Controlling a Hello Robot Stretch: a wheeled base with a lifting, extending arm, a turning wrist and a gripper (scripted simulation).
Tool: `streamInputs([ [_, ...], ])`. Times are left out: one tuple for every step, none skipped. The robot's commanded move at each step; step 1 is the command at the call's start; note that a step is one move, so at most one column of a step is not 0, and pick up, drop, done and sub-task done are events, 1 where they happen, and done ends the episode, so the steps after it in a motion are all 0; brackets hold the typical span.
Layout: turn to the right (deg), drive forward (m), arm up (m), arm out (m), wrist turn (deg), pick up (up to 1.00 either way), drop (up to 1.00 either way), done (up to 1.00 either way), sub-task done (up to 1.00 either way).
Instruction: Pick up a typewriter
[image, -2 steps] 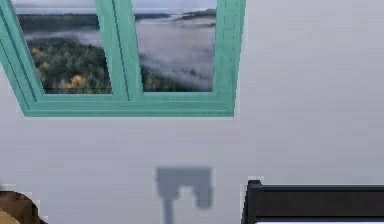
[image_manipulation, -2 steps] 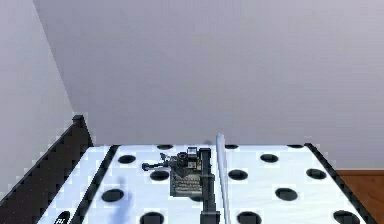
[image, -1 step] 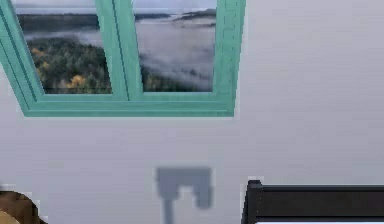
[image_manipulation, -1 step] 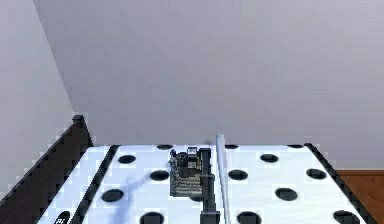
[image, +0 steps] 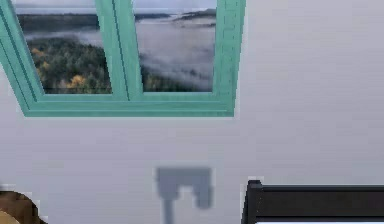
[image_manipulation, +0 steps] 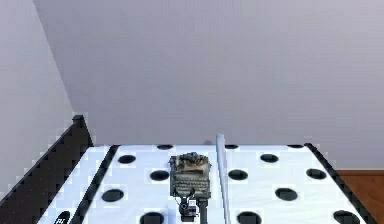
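Observation:
In the arm side view a small grey-brown typewriter (image_manipulation: 190, 174) lies on a white cover with black dots (image_manipulation: 270, 185), near its middle. Just below the typewriter, the gripper (image_manipulation: 193, 207) rises from the bottom edge as a dark shape with thin fingers reaching up to it. I cannot tell whether the gripper holds anything, because the typewriter rests on the cover right at its far end. A thin pale rod (image_manipulation: 220, 156) stands upright just to the right of the typewriter.
A dark frame (image_manipulation: 58, 172) borders the dotted cover on the left, with grey walls behind and brown floor (image_manipulation: 366, 190) at the right. The forward view faces a white wall with a teal-framed window (image: 128, 55), dark furniture (image: 312, 204) at bottom right and a brown object (image: 14, 208) at bottom left.

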Motion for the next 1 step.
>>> streamInputs([
  [0.0, 0.0, 0.0, 0.0, 0.0, 1.0, 0.0, 0.0, 0.0],
])
